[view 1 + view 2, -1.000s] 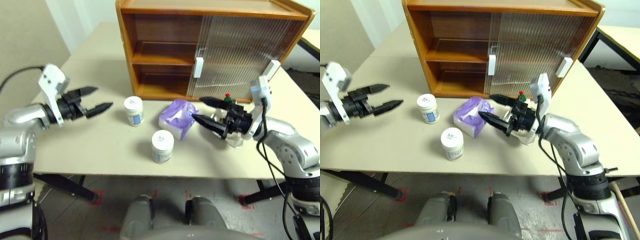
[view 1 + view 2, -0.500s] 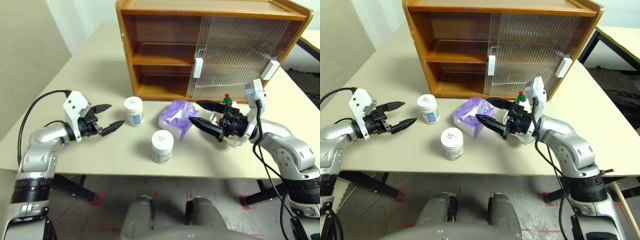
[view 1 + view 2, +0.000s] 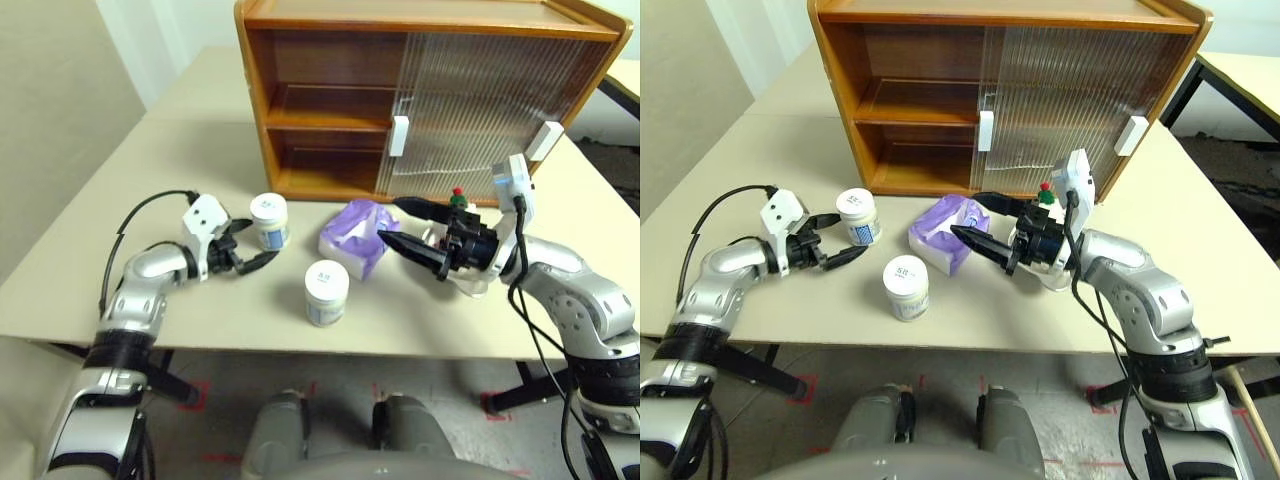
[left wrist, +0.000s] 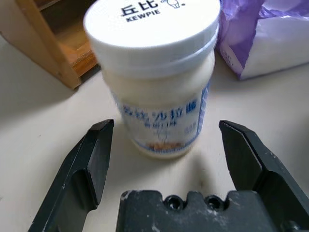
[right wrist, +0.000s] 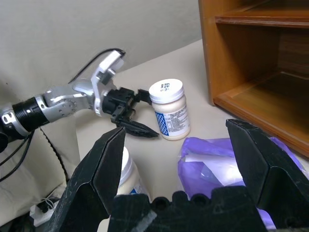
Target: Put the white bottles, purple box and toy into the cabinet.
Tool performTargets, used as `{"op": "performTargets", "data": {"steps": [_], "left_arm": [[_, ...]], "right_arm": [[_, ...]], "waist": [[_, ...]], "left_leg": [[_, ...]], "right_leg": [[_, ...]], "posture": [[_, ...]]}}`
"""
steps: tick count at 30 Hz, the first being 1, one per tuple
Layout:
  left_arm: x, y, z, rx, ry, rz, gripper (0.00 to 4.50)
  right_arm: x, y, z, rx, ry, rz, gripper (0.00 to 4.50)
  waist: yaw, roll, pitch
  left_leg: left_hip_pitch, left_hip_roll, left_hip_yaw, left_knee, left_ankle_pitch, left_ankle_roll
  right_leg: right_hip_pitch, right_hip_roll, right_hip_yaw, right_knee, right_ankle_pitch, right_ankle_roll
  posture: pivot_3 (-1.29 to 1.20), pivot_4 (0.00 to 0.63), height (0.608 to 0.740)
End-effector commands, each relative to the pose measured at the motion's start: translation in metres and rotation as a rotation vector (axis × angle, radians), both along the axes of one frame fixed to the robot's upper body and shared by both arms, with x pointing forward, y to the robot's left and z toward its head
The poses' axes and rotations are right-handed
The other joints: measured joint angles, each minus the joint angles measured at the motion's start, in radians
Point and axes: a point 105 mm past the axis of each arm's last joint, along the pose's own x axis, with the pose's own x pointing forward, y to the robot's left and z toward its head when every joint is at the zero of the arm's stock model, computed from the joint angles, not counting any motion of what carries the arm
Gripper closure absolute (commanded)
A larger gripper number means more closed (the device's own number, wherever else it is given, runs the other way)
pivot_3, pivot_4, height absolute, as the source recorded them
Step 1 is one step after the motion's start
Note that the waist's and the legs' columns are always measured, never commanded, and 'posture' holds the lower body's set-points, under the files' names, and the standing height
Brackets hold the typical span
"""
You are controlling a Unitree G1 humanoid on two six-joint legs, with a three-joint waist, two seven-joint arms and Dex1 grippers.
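Altogether the table (image 3: 120, 200) held two white bottles, one (image 3: 269, 221) at about 10 o'clock from the other (image 3: 325, 293), plus one purple box (image 3: 357, 236) at their 3 o'clock, one toy (image 3: 456, 197) behind the right arm, and one cabinet (image 3: 420, 95) at 12 o'clock with its left half uncovered. Since a second earlier, the left gripper (image 3: 252, 251) had dropped low and slid up to the far bottle, fingers spread wide and not touching it. Meanwhile the right gripper (image 3: 397, 223) stayed put over the purple box, also spread wide and holding nothing.
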Motion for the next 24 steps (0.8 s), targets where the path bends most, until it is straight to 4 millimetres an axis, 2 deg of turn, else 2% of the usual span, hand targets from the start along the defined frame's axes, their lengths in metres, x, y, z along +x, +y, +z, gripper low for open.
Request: {"op": "performTargets", "data": {"steps": [1, 14, 18, 24], "left_arm": [[0.005, -0.004, -0.007, 0.018, 0.016, 0.003, 0.07], [0.017, -0.011, -0.023, -0.041, 0.074, 0.053, 0.07], [0.019, -0.012, -0.023, -0.077, 0.075, 0.063, 1.36], [0.024, -0.015, -0.013, -0.106, 0.035, 0.063, 1.37]], "right_arm": [[-0.001, -0.001, 0.007, 0.005, -0.021, -0.006, 0.00], [-0.004, -0.001, 0.009, 0.007, -0.025, -0.017, 0.00], [-0.004, -0.003, 0.009, 0.006, -0.025, -0.024, 0.00], [-0.005, -0.004, 0.009, 0.004, -0.021, -0.030, 0.00]], "waist": [[-0.001, 0.000, 0.000], [-0.002, -0.001, -0.001], [-0.003, 0.000, -0.001], [-0.003, 0.000, -0.001]], "left_leg": [[0.000, 0.000, 0.000, 0.000, 0.000, 0.000], [0.000, 0.000, 0.000, 0.001, 0.000, 0.000], [0.000, 0.000, 0.000, 0.001, 0.000, 0.000], [0.000, 0.000, 0.000, 0.001, 0.000, 0.000]], "right_leg": [[0.000, 0.000, 0.000, 0.000, 0.000, 0.000], [0.001, 0.000, 0.000, 0.000, 0.000, 0.001], [0.001, 0.000, 0.000, 0.000, 0.000, 0.001], [0.001, 0.000, -0.001, 0.000, 0.000, 0.001]], "posture": [[0.02, 0.000, 0.740], [0.00, 0.000, 0.740], [-0.01, 0.000, 0.740], [-0.01, 0.000, 0.740]]}}
